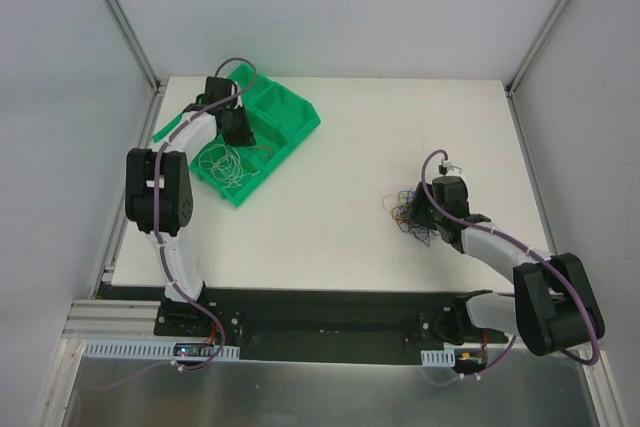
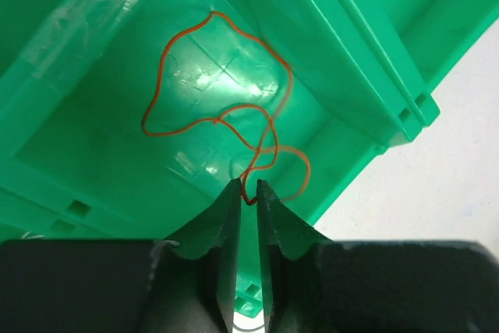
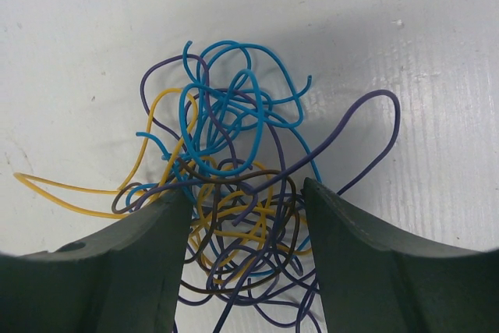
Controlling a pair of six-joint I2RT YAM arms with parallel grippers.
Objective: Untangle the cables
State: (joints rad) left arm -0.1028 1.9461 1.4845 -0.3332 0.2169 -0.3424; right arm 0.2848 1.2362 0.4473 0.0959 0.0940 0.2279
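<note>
The left claw (image 2: 248,186) hangs over the bin (image 2: 78,138), its jaws a bare slit apart with the end of an orange cable (image 2: 162,68) in the slit; whether it is pinched I cannot tell. The rest of that cable loops inside the bin. Well right of the bin, the right claw (image 3: 245,187) gapes empty astride the tangle (image 3: 226,122) on the table (image 3: 78,37). Closing there would likely grab several strands and tighten knots. No writing is readable.
</note>
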